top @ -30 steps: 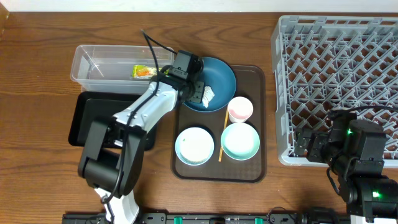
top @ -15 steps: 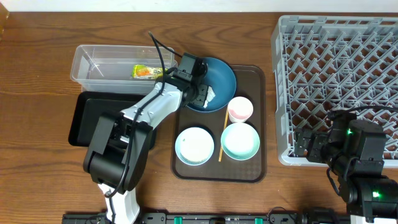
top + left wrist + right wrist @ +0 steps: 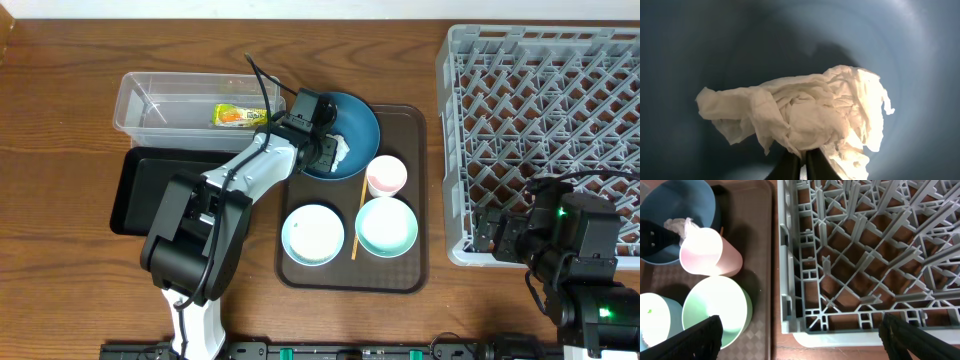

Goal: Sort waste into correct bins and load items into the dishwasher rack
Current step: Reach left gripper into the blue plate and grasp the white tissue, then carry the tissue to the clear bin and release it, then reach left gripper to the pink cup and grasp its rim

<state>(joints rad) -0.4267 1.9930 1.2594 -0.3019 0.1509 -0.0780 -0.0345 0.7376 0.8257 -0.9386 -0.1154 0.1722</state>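
Pinch made on the tissue (image 3: 805, 112) inside the blue bowl (image 3: 700, 45)!
Left gripper (image 3: 802, 160) clamps tight on the tissue; best lift straight up, clearing the bowl's rim. Right gripper (image 3: 802, 335), well right of the bowl, gapes empty.

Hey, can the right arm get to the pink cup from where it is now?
Probably yes: the cup stands clear on the tray, the right fingers are open and nothing blocks the way. The left arm in the bowl beside it is close, though.

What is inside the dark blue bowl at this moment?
A crumpled white tissue, pinched in the shut left gripper. The arm covers part of the bowl from overhead, so anything beneath it cannot be seen.
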